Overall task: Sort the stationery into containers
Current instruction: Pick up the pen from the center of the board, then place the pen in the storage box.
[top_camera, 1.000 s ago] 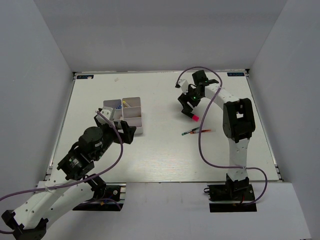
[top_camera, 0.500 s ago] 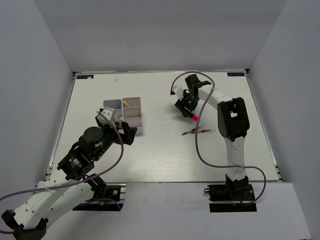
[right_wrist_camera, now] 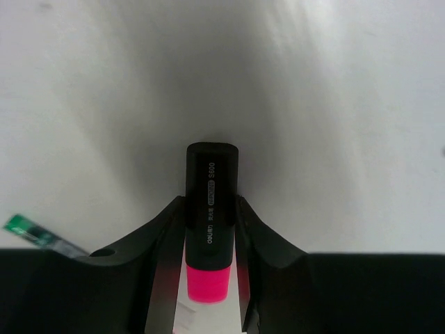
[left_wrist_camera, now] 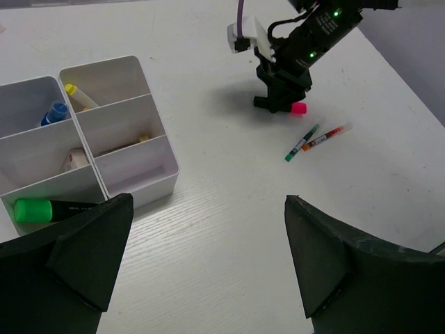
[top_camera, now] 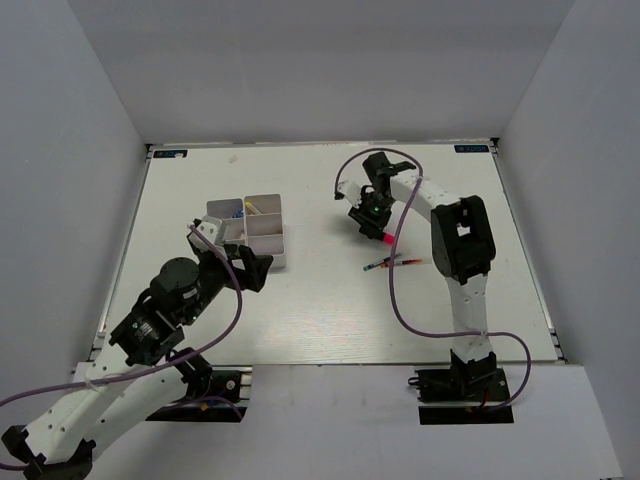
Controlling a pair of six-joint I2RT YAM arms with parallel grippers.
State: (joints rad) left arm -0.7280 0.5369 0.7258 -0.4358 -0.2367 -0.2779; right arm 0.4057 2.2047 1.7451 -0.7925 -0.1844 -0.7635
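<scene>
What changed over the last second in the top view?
The right gripper came down a little and shut its fingers on the pink highlighter. The left gripper, open, eased back slightly toward its base. The tray and the two thin pens on the table stayed put.

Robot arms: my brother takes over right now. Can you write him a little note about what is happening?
Left end effector: open, empty, near the tray.
Right end effector: shut on the pink highlighter, out over the table, away from the tray.
Done: a green highlighter, a yellow pen and a blue item lie in tray compartments.
Left: bring the pink highlighter to the tray, then the green-tipped pen and the red pen, which lie side by side on the table.
</scene>
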